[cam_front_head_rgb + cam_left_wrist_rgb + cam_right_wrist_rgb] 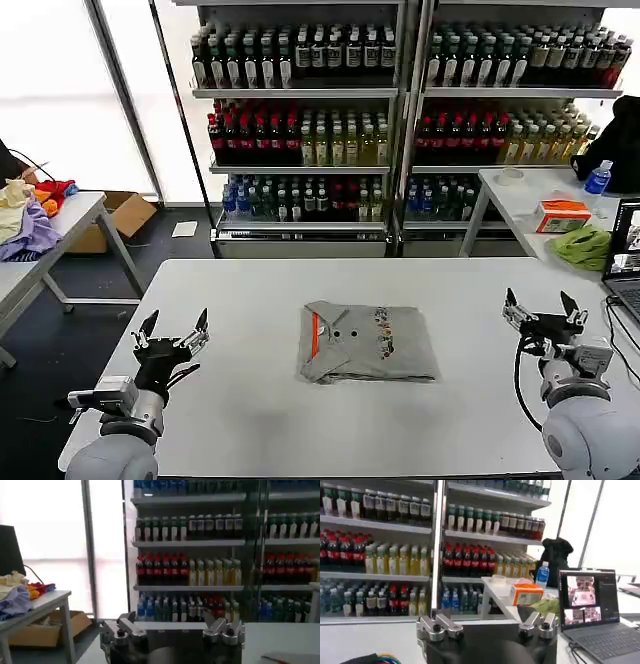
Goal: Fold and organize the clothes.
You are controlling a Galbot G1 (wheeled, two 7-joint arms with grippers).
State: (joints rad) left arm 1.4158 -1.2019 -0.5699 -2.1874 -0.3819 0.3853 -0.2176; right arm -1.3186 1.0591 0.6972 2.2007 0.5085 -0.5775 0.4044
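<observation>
Your grey T-shirt (367,343) lies folded into a flat rectangle in the middle of the white table (250,300), well apart from every edge. The orange-red neck label sits on the side of the fold toward your left, and the small multicoloured print runs in a strip down from the top edge, a little right of centre. A bit of the shirt's edge pokes out loose at the near left corner of the fold.

Your left gripper (173,331) hovers at the table's near left corner, fingers spread wide open, holding nothing, tips pointed up and away from you. Your right gripper (541,306) hangs by the table's right edge toward the near side, also spread open and empty. Both are well apart from the shirt, neither touching it.

In the left wrist view the two fingers (122,629) stand apart, with the drinks shelves (190,570) beyond. In the right wrist view the fingers (437,626) likewise stand apart.

Behind the table's far edge stand shelves of bottled drinks. A side table (60,225) to your left carries a heap of purple, yellow and red garments (30,215). Another table to your right holds a lime-green cloth (583,245), an orange box (562,214), a blue bottle (598,178) and a laptop (625,255).
</observation>
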